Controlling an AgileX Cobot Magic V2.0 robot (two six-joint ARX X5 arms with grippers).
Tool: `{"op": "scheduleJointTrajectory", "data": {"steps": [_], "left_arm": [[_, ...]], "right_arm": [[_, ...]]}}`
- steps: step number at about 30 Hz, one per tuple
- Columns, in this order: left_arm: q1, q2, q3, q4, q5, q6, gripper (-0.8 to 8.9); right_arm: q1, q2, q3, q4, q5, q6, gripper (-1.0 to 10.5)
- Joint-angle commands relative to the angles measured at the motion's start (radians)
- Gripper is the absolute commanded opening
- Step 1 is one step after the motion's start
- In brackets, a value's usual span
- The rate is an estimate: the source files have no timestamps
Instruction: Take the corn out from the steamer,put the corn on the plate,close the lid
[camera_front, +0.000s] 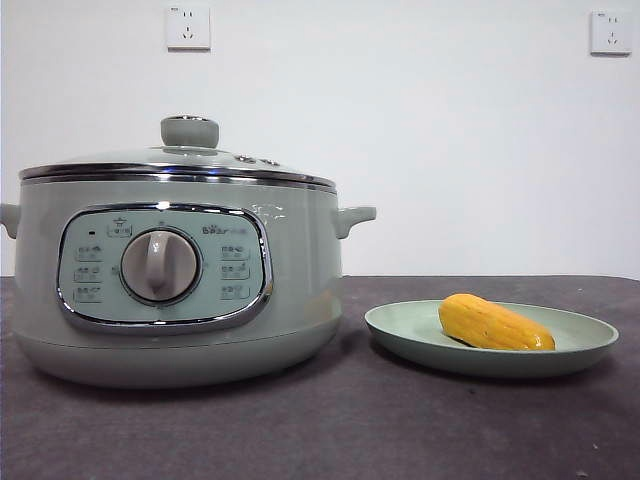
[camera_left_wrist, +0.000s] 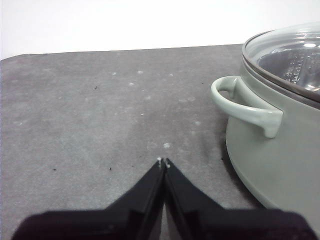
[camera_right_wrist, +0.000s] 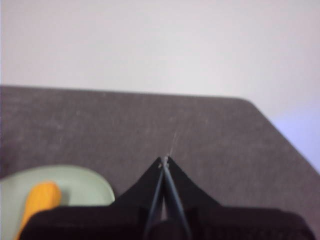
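Left side: steamer (camera_front: 175, 290) sits on the dark desk (camera_front: 320, 430), lid (camera_front: 180, 165) seated flat on its rim, knob up. Left end effector (camera_left_wrist: 163, 162) has both jaws pressed together, holding nothing, parked over bare desk just beside the steamer's side handle (camera_left_wrist: 245, 107). Right of the steamer: plate (camera_front: 580, 345) near it, not touching, with the corn (camera_front: 494, 323) lying on its side inside the rim. Right end effector (camera_right_wrist: 164, 161) also pinched closed and empty, over the desk beside the plate. Status: corn out, plated, lid on. All three steps look done; nothing left that I can see.
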Motion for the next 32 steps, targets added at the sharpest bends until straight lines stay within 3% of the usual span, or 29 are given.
{"op": "scheduleJointTrajectory", "data": {"steps": [1,15,32], "left_arm": [[0.003,-0.002,-0.013,-0.001,-0.003,-0.007,-0.04],[0.003,-0.002,-0.013,-0.001,-0.004,-0.007,-0.04],[0.003,-0.002,-0.013,-0.001,-0.004,-0.007,-0.04]], "right_arm": [[-0.006,-0.038,-0.06,0.012,-0.001,0.0,-0.2],[-0.006,-0.148,-0.184,-0.011,-0.001,0.045,-0.2],[-0.005,-0.145,-0.183,-0.074,0.006,0.086,-0.2]]}}
